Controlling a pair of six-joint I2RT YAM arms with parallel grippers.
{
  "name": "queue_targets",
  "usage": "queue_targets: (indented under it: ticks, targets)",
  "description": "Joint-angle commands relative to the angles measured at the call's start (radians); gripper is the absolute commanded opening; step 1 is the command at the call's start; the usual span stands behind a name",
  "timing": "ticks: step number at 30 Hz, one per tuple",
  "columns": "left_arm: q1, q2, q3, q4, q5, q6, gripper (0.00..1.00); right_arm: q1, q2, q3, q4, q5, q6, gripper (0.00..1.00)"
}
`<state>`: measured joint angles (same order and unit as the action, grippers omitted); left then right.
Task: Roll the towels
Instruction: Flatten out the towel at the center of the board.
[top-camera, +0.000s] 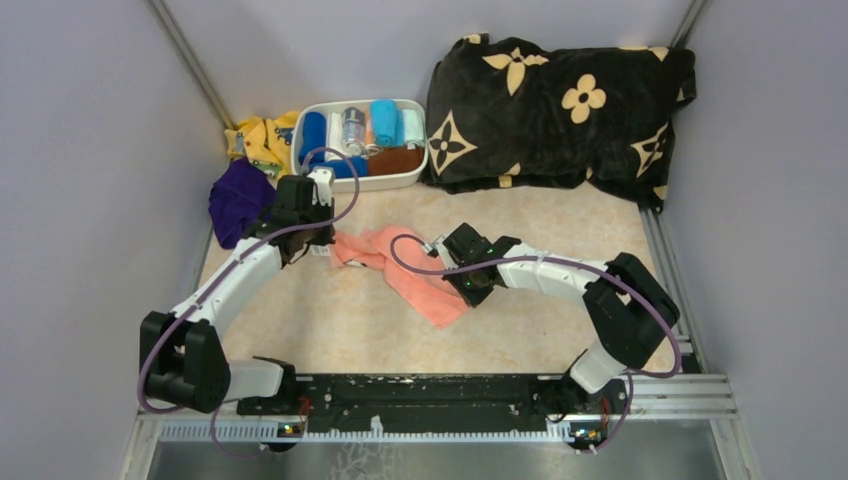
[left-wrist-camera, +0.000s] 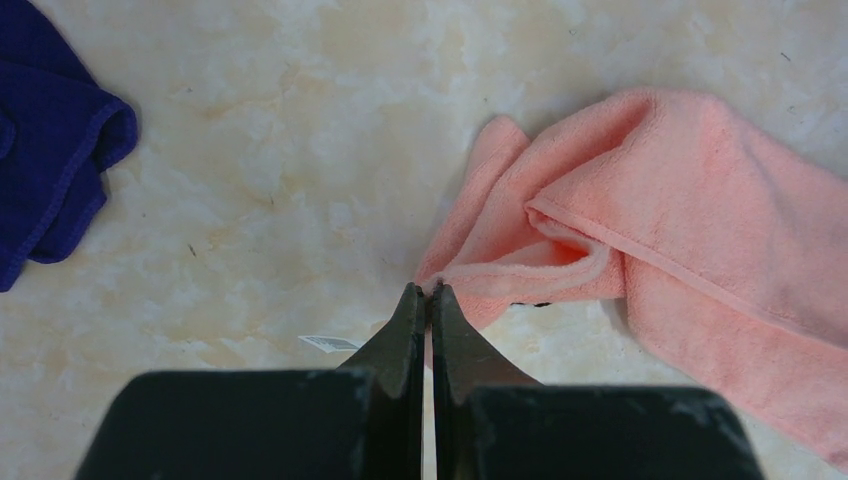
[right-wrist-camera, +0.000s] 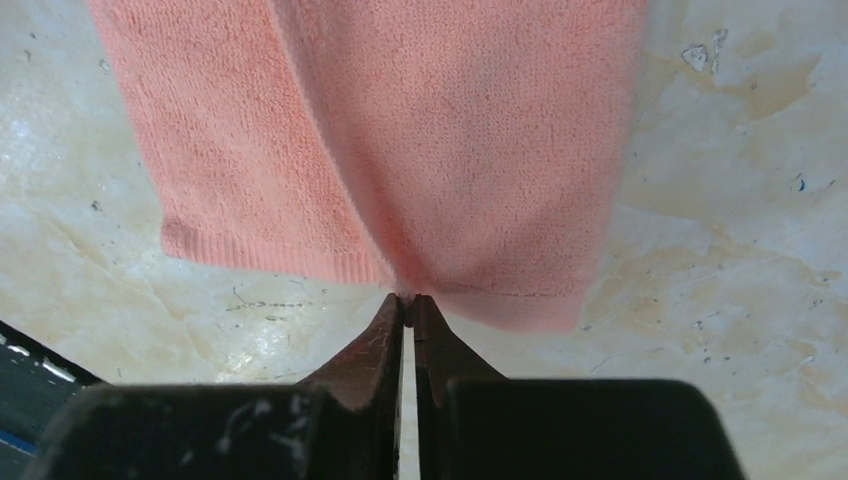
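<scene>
The salmon pink towel (top-camera: 405, 272) lies stretched and creased across the middle of the table. My left gripper (top-camera: 322, 246) is shut on its left corner; in the left wrist view the tips (left-wrist-camera: 428, 292) pinch the folded pink edge (left-wrist-camera: 620, 220). At the other end, my right gripper (top-camera: 470, 291) is shut on the towel's near hem, which the right wrist view shows caught between the tips (right-wrist-camera: 408, 298), the cloth (right-wrist-camera: 420, 130) spreading away beyond. The purple towel (top-camera: 238, 200) lies bunched at the left wall, apart from both grippers, its corner (left-wrist-camera: 50, 170) in the left wrist view.
A white basket (top-camera: 362, 184) with rolled cloths and a jar stands at the back. A yellow patterned cloth (top-camera: 262, 140) lies left of it. A big black flowered blanket (top-camera: 560, 110) fills the back right. A small white tag (left-wrist-camera: 330, 343) lies by the left fingers.
</scene>
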<state>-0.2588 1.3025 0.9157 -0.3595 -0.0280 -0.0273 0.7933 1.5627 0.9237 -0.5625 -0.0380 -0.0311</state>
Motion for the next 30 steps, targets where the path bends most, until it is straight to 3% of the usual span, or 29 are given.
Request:
queue_targets:
  ticks: [1,7,12,15,22,30]
  targets:
    - [0.01,0.001,-0.006,0.022,0.024,0.012,0.0,-0.003,-0.05,0.012,0.032,0.015,0.013,0.0]
    - [0.029,-0.038,0.044,0.02,-0.021,0.027,0.0,-0.029,-0.152,0.113,-0.026,0.236,0.053,0.0]
    - [0.08,-0.048,0.151,0.013,-0.059,0.051,0.0,-0.166,-0.24,0.25,-0.1,0.461,0.092,0.0]
    - [0.105,-0.06,0.232,0.015,-0.085,0.061,0.0,-0.233,-0.292,0.315,-0.108,0.519,0.074,0.0]
    - [0.116,-0.173,0.309,0.033,-0.102,0.105,0.0,-0.264,-0.444,0.346,-0.084,0.483,-0.053,0.0]
    - [0.116,-0.396,0.287,-0.099,-0.09,0.116,0.0,-0.264,-0.706,0.295,-0.181,0.142,-0.107,0.0]
